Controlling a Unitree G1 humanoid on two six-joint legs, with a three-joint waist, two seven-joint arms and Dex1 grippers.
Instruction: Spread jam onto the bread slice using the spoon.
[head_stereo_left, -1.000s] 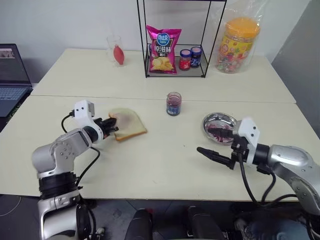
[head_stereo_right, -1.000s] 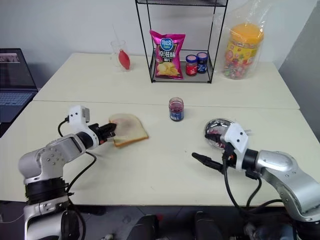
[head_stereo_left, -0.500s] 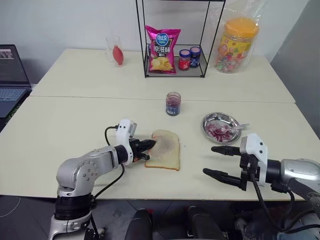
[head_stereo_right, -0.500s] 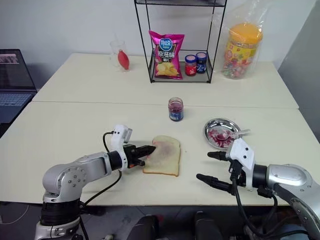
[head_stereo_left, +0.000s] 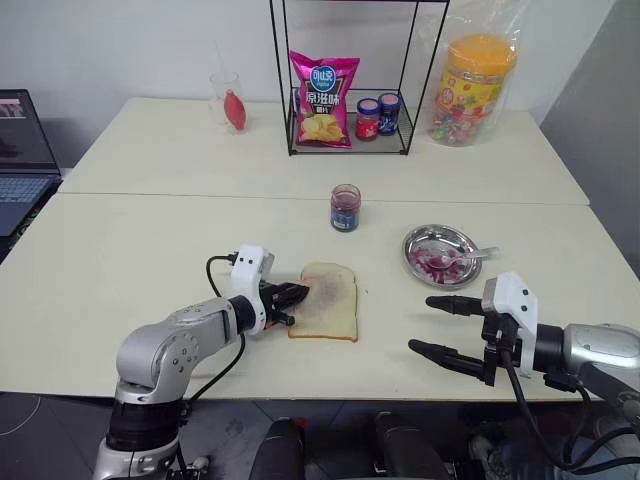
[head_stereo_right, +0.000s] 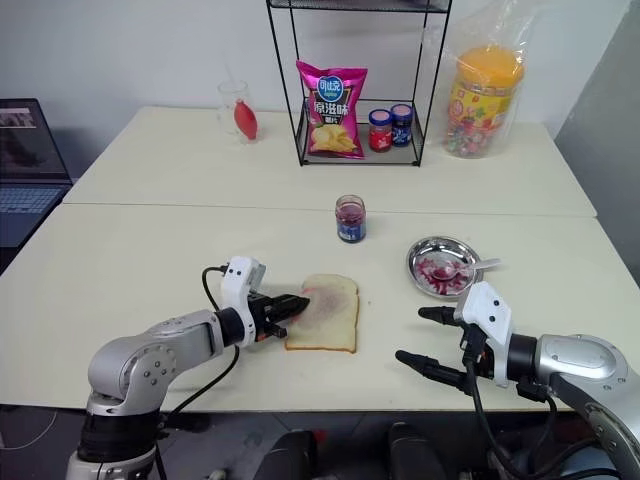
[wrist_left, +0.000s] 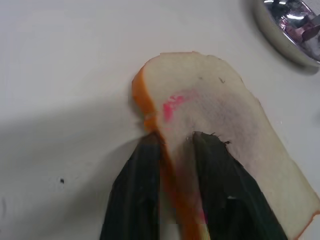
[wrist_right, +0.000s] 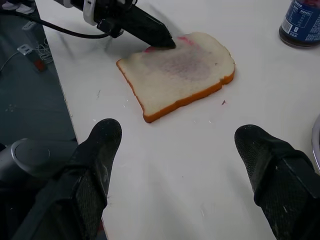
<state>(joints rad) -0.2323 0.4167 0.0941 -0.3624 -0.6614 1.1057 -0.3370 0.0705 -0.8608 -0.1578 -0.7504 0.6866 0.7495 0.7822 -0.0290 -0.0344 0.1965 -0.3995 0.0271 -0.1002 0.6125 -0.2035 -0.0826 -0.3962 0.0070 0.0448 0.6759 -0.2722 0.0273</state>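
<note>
Near the table's front edge, bread slice (head_stereo_left: 326, 315) dragged there, left hand (head_stereo_left: 296, 303) loosening; right hand (head_stereo_left: 436, 325) open.

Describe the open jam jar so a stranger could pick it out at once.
On the near table, look just in front of the black wire rack, between the bread slice and the rack. There stands a small clear glass jar of dark purple-red jam. Unlike the two jars inside the rack, it has no lid.
</note>
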